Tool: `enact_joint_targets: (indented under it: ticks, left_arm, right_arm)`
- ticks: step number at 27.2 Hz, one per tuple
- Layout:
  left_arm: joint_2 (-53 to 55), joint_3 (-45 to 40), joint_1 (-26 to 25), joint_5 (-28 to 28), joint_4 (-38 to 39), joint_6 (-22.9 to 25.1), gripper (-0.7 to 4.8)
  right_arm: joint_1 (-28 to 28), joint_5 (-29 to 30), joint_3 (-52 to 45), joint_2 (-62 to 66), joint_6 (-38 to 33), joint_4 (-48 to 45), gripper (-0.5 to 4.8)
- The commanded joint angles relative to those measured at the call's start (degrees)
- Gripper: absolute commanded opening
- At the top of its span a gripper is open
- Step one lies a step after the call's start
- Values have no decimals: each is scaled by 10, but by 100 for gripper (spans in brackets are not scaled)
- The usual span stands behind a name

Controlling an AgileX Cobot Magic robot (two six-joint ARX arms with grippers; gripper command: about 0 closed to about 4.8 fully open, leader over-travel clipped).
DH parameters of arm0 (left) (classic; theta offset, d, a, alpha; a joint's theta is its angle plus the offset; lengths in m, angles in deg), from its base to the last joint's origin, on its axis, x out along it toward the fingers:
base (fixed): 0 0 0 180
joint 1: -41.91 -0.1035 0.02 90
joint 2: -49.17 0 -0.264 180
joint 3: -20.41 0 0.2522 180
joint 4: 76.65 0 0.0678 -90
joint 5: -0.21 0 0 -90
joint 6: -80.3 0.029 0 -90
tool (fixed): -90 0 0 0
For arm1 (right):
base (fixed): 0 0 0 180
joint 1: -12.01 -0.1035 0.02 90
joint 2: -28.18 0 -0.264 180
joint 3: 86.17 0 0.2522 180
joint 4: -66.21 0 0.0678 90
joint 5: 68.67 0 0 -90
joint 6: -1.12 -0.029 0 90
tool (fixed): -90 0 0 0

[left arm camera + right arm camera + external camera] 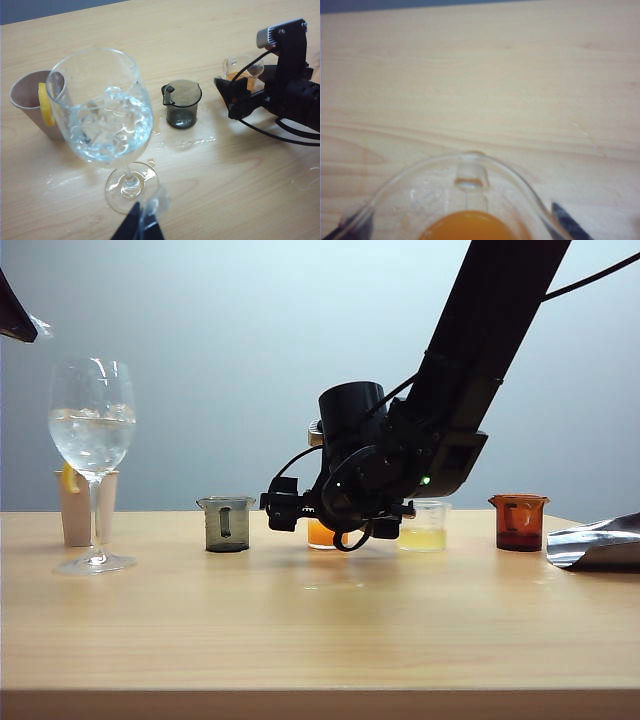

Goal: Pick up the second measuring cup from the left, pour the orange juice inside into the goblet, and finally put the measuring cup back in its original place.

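So the right arm slants down from the upper right, and the right gripper (283, 510) sits low over the table (320, 630), pointing at the orange juice cup. Its bulk hides most of the second measuring cup from the left (462, 200); from outside you only catch a sliver of orange juice (320, 533). The wrist cam shows the cup between wide-open jaws, not clamped. The left gripper (142, 227) is barely visible at the top left from outside, shut and empty.
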Motion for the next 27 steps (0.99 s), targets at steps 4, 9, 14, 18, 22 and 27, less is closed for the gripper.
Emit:
enact_joint_targets:
  ticks: [4, 9, 14, 18, 22, 27]
  left_arm:
    - [-1, 1, 1, 0, 9, 3, -5]
    - [-1, 1, 1, 0, 12, 11, -5]
    - [-1, 1, 0, 0, 10, 11, -5]
    - [-6, 2, 0, -4, 9, 10, -5]
    - [-21, 6, 0, -31, 21, 10, -5]
    - [-23, 47, -1, -31, 67, -2, -5]
  right_arm:
    - [2, 5, 8, 12, -1, 6, 479]
    - [2, 21, 8, 12, -1, 7, 206]
    - [1, 33, 8, 11, -1, 2, 202]
    - [0, 40, 8, -3, 2, 2, 202]
    - [0, 70, 8, -31, 4, 3, 202]
    - [0, 129, 8, -108, 33, 61, 202]
